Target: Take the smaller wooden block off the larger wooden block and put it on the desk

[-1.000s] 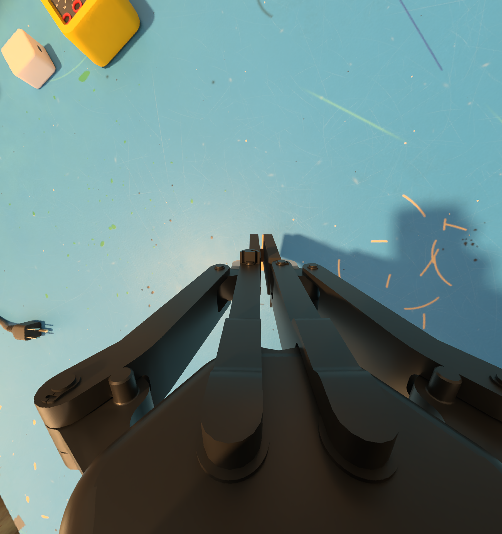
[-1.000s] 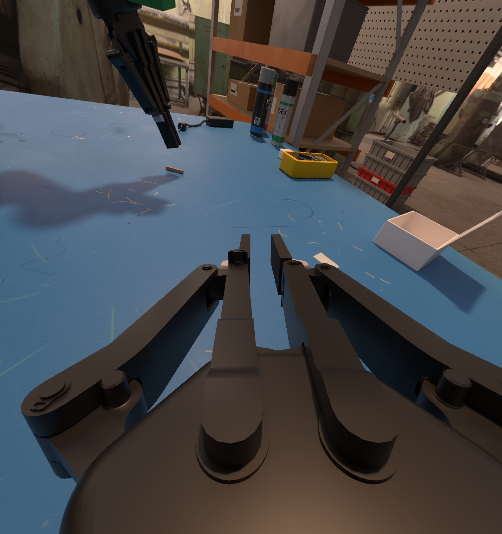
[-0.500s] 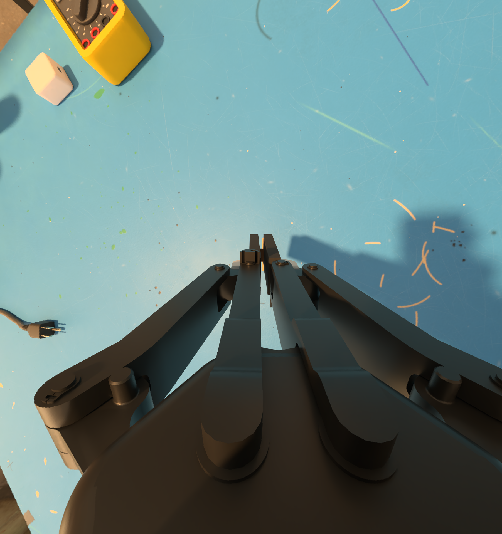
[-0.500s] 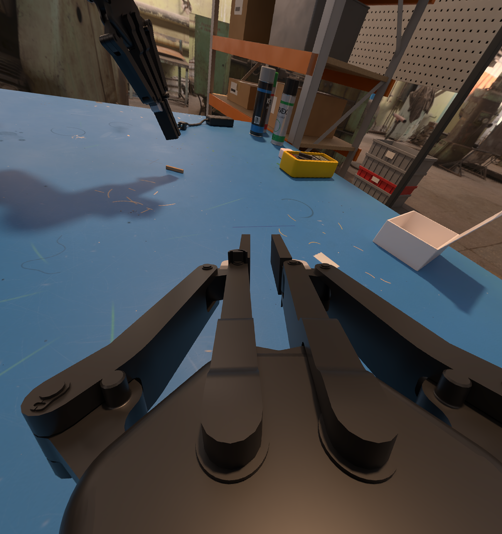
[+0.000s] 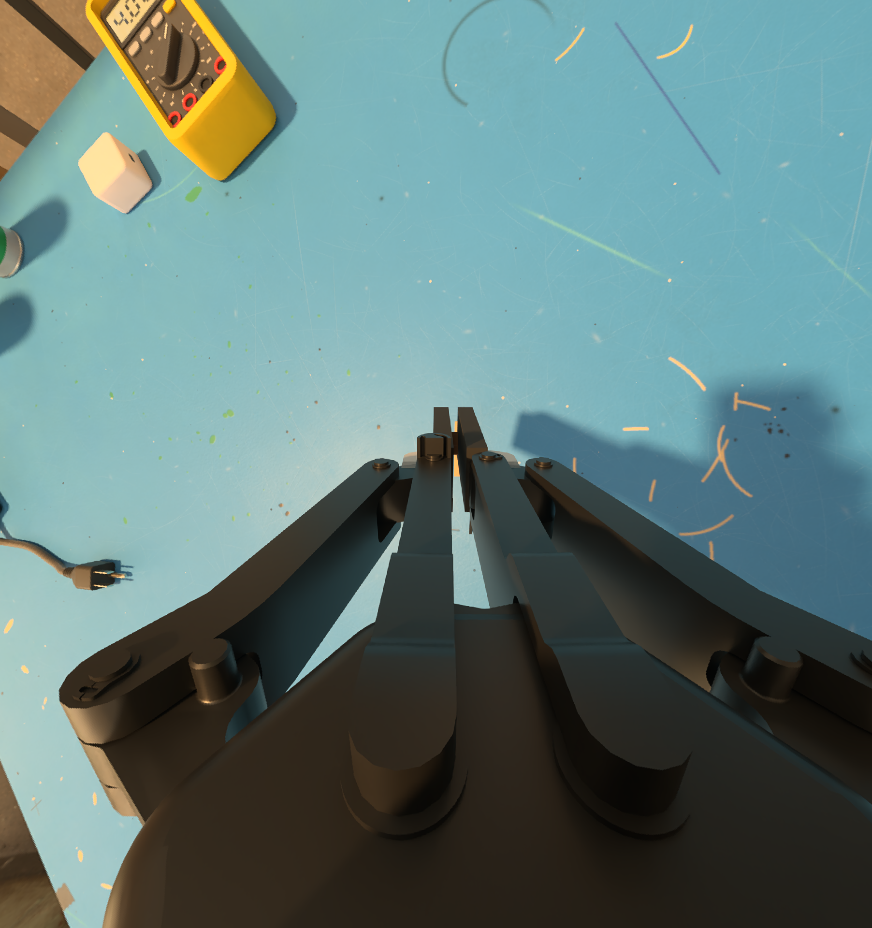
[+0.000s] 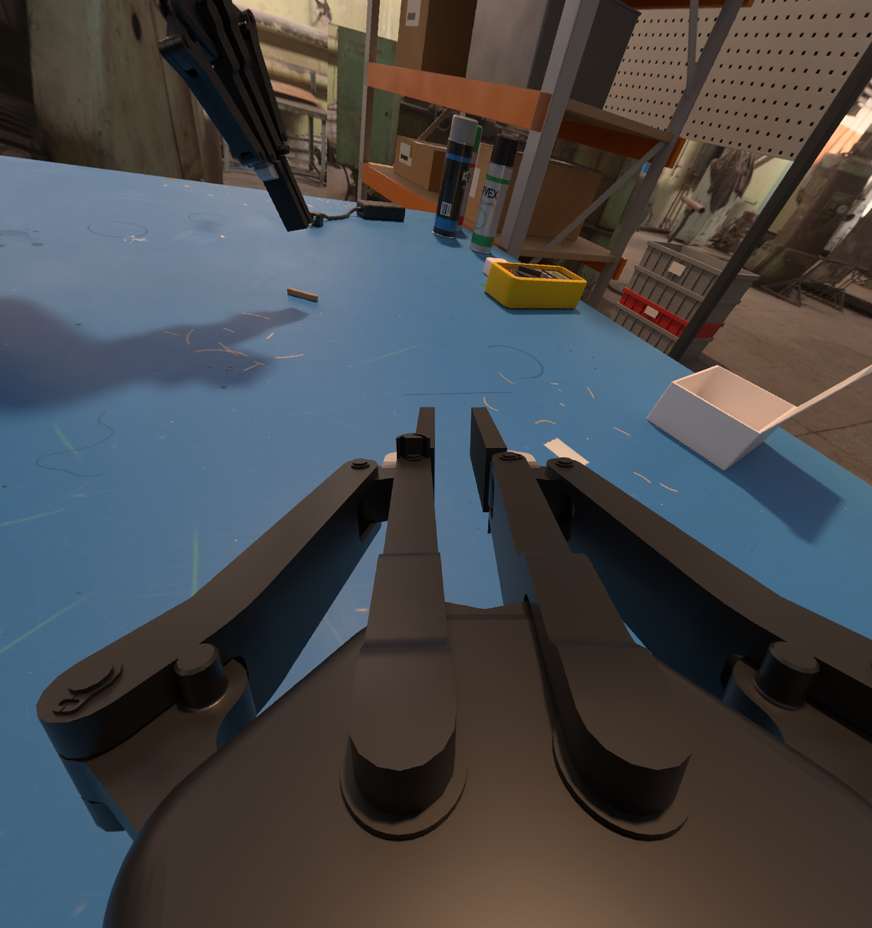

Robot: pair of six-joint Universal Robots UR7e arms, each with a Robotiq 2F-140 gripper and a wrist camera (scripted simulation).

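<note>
The left claw point(image 5: 453, 419) hangs high above the blue counter point(image 5: 474, 251), its fingers drawn almost together with a thin orange-tan sliver between them — whether they pinch it cannot be told. A flat wooden block point(image 6: 302, 294) lies alone on the counter, below and just beside that claw's tips in the right wrist view. The right claw point(image 6: 453, 419) is slightly parted and empty, low over the counter. A yellow multimeter point(image 5: 183, 80) and a white cube point(image 5: 115, 171) sit at the far edge.

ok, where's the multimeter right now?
The yellow multimeter lies at the top left of the left wrist view, near the desk edge, beside the white cube.
</note>
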